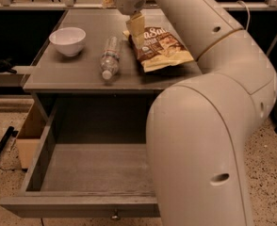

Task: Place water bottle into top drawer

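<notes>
1. Robot arm (209, 126): cream, bulky, fills the right half of the view. It rises from the lower right and reaches over the far side of the bench.
2. Bench (82, 76): grey wooden top. It carries items 5 to 7.
3. Top drawer (96, 166): grey, pulled fully out below the bench top, interior bare. A small round metal knob (114, 216) sits on the front panel.
4. Cardboard box (29, 135): tan, on the floor just left of the drawer.
5. Snack bag (164, 48): brown and cream, lying flat at right of centre on the bench.
6. Bowl (68, 40): white, upright, at the left of the bench.
7. Water bottle (110, 58): clear, lying on its side between bowl and bag, white cap towards the front edge. It is outside the drawer.
8. Gripper (135, 32): hangs over the bag's left edge, just right of the bottle's far end. Its spread is not discernible.
</notes>
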Robot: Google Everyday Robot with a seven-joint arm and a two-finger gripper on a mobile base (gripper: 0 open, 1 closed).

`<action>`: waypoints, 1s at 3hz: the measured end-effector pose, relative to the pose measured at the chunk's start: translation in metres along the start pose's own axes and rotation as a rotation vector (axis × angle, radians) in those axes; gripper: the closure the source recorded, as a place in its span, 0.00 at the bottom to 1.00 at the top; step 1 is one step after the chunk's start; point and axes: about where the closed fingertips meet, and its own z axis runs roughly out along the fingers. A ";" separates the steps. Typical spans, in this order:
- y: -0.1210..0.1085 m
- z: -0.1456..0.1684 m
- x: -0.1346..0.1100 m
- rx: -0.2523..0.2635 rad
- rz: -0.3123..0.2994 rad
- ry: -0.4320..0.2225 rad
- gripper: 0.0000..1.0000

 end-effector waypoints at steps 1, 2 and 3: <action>-0.006 0.007 -0.002 0.025 -0.111 -0.039 0.00; -0.007 0.014 -0.004 0.019 -0.222 -0.082 0.00; -0.006 0.016 -0.004 -0.002 -0.267 -0.087 0.00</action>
